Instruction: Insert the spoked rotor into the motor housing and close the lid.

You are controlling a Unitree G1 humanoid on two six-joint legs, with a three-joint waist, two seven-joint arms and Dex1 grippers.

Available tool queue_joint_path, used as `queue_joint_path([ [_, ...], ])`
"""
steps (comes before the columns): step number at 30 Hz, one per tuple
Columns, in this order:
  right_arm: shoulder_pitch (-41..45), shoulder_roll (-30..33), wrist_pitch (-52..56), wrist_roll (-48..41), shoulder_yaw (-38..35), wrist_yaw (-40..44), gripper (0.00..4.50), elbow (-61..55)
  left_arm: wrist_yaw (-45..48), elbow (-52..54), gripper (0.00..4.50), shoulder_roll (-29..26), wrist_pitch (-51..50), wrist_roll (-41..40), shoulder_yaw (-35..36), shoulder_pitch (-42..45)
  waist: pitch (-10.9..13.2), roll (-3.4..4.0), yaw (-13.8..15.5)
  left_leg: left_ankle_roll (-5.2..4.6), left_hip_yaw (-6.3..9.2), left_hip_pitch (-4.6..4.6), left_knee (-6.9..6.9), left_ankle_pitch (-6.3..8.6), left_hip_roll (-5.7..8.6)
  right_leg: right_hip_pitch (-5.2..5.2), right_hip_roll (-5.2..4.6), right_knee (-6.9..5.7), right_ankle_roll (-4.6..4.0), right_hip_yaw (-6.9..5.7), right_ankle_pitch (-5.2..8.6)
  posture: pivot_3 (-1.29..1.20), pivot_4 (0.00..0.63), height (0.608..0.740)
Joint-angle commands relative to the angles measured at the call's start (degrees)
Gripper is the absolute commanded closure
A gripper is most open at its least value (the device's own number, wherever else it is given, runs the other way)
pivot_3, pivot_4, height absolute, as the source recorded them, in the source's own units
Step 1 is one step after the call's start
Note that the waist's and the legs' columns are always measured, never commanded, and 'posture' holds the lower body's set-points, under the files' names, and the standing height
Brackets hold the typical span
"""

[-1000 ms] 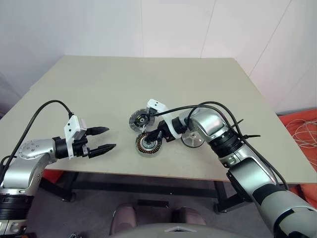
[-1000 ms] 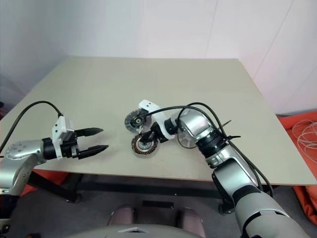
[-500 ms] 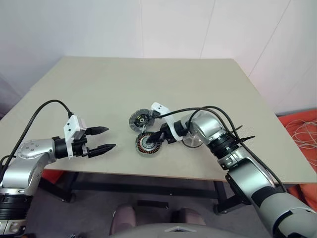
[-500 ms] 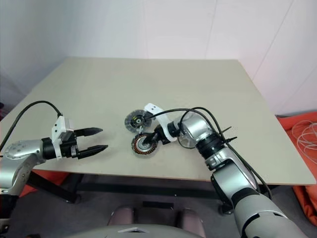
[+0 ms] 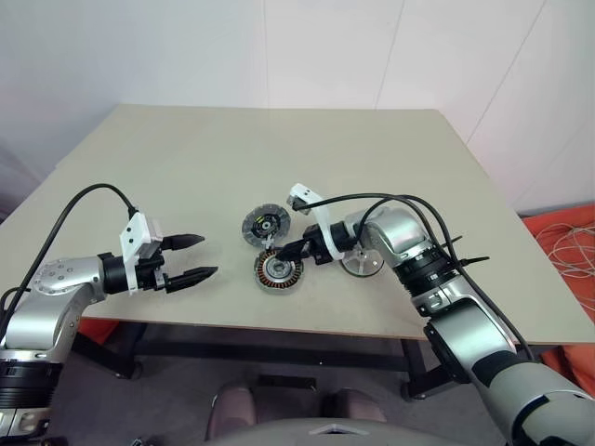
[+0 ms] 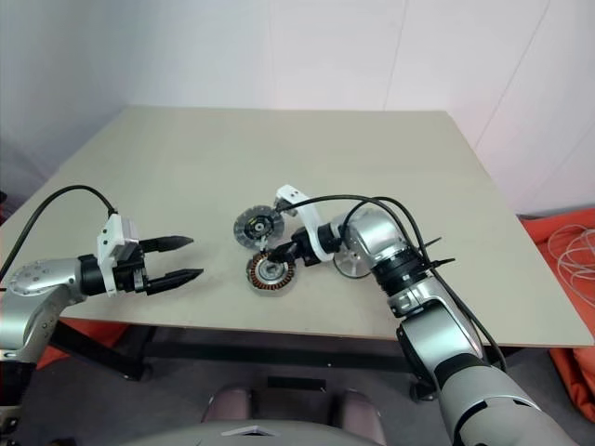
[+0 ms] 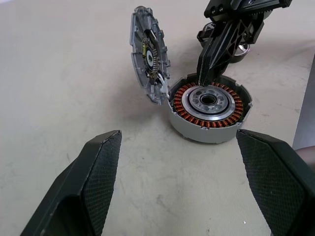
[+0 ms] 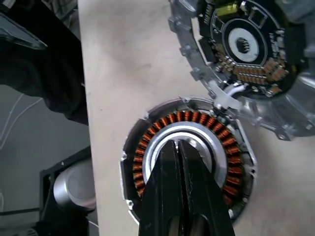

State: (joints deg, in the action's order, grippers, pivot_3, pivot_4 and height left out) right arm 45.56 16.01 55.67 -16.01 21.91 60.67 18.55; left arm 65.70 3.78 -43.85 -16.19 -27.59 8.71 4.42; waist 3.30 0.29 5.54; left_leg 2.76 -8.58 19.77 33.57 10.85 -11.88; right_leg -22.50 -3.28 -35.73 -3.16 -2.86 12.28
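The spoked rotor [image 5: 361, 264] lies flat on the table [image 5: 232, 158], just behind the right gripper [image 5: 284, 250] and partly hidden by that arm's wrist. It looks like solid polished metal, so I judge it stiff, fairly heavy for its size and slippery under smooth pads; the raised rim, pinched across one spoke gap, looks the safest place to take it, since the small hub offers little to hold. The right gripper has its two black fingers pressed together with nothing between them, and their tips sit over the far edge of the motor housing [image 7: 207, 113], at or just above the copper windings beside the silver centre; whether they touch cannot be told. The lid [image 7: 149, 55] stands tilted up on edge at the housing's far side, joined there at the rim, its hinge and circuit face probably delicate. The left gripper hangs well apart from the housing, its fingers spread wide and empty, pointing towards it. The windings themselves look easy to scratch.
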Motion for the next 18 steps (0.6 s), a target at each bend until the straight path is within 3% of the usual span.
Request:
queue_joint_path([
  [1, -0.64, 0.23, -0.55, -0.63, 0.44, 0.76, 4.48, -2.30, -0.23, 0.92, 0.55, -0.59, 0.30, -0.02, 0.80, 0.90, 0.00, 0.00, 0.01, 0.00, 0.00, 0.00, 0.00, 0.00, 0.00, 0.00, 0.00, 0.00, 0.07, 0.00, 0.04, 0.00, 0.000, 0.740],
  [8, -1.85, 0.88, -5.60, 5.65, 7.07, 0.10, 4.48, 3.14, -0.22, 0.96, 0.55, -0.59, 0.30, -0.04, 0.79, 1.03, -0.02, -0.02, -0.07, 0.01, 0.00, -0.20, -0.03, 0.00, 0.00, 0.18, 0.00, 0.00, 0.16, 0.00, 0.10, 0.00, 0.000, 0.740],
  [13, -0.65, -0.28, -4.72, 3.71, 3.74, -0.17, 4.48, 3.42, -0.40, 0.96, 0.55, -0.57, 0.36, 0.02, 0.86, 1.08, -0.04, -0.06, -0.08, 0.01, -0.01, -0.60, -0.10, -0.01, 0.00, 0.47, -0.01, 0.01, 0.18, 0.04, 0.12, 0.00, 0.000, 0.740],
  [18, 0.96, 0.30, 0.62, -1.90, -5.43, -1.40, 4.48, -2.16, -0.84, 1.13, 0.55, -0.47, 0.40, -0.02, 1.01, 0.81, 0.01, -0.05, 0.09, 0.06, -0.01, -0.50, -0.15, -0.04, 0.00, 0.36, -0.01, 0.01, 0.18, 0.05, 0.12, 0.00, 0.000, 0.740],
])
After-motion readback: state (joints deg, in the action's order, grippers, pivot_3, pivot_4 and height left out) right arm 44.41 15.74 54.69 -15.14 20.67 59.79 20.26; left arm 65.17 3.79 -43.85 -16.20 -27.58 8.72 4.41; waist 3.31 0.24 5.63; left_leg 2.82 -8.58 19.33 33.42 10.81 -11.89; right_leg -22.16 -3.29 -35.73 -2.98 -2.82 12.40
